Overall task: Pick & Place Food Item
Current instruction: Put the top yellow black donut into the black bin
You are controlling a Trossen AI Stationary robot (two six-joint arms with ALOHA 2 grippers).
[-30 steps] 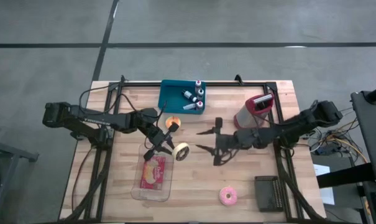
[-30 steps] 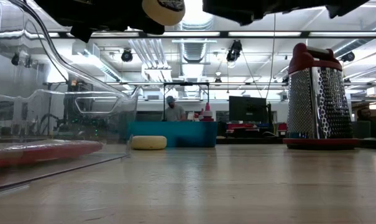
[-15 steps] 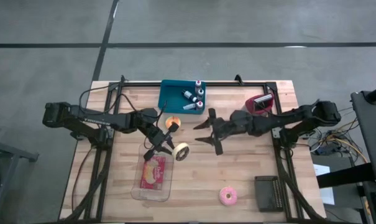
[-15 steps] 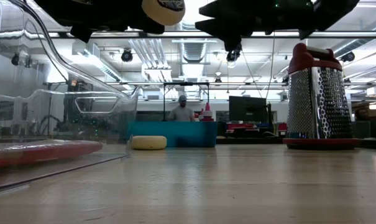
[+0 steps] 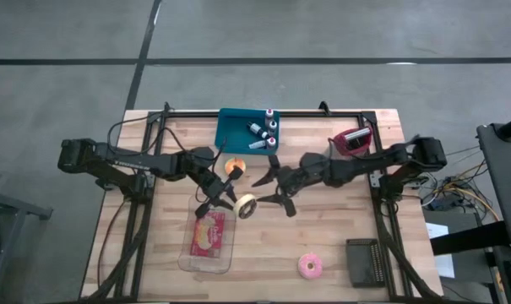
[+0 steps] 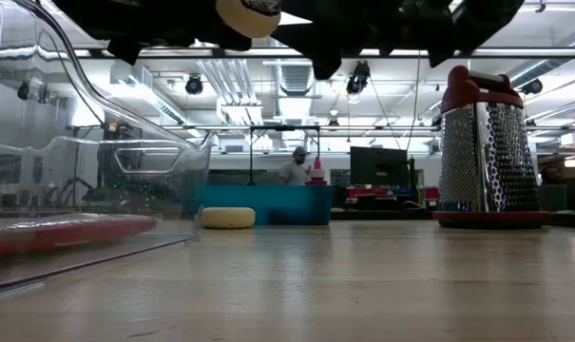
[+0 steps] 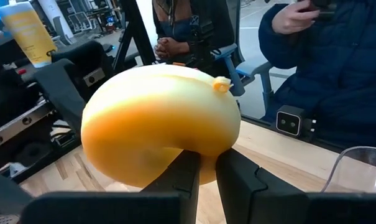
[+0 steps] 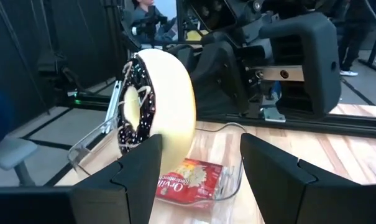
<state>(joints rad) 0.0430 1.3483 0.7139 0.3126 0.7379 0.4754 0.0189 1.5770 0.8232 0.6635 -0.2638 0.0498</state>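
Donut: we see a cream-coloured donut with chocolate icing (image 5: 247, 205) held up off the table, above the wood just beside the upper right corner of the clear container (image 5: 209, 241); in the right wrist view it stands on edge, iced face turned sideways (image 8: 151, 117).
Left gripper: our left gripper (image 5: 229, 199) is closed on the donut, its two fingers (image 7: 178, 180) nearly together and pinching the donut's rim (image 7: 160, 127).
Right gripper: our right gripper (image 5: 268, 186) hovers above the middle of the table, just beside the donut and apart from it, fingers spread wide with nothing between them; the donut stands mostly behind and above its left finger in its own wrist view.
Clear container: we see it lying on the table below the left gripper, with a red-printed packet (image 5: 208, 233) inside.
Other donuts: a pink donut (image 5: 310, 267) lies near the table's front edge; a yellow one with an orange middle (image 5: 234, 167) lies just below the blue bin's left corner, and it shows as a flat yellow disc in the low view (image 6: 227, 218).
Blue bin: we see the blue bin (image 5: 231, 132) at the table's far edge, small bottles (image 5: 263, 132) in its right half.
Grater: a metal grater with a red top (image 6: 487, 152) stands upright at the right of the table (image 5: 339, 236).
Dark block: a dark ridged block (image 5: 366, 262) lies near the front right corner.
Room: a person (image 6: 295, 168) stands far behind the table in the low view.
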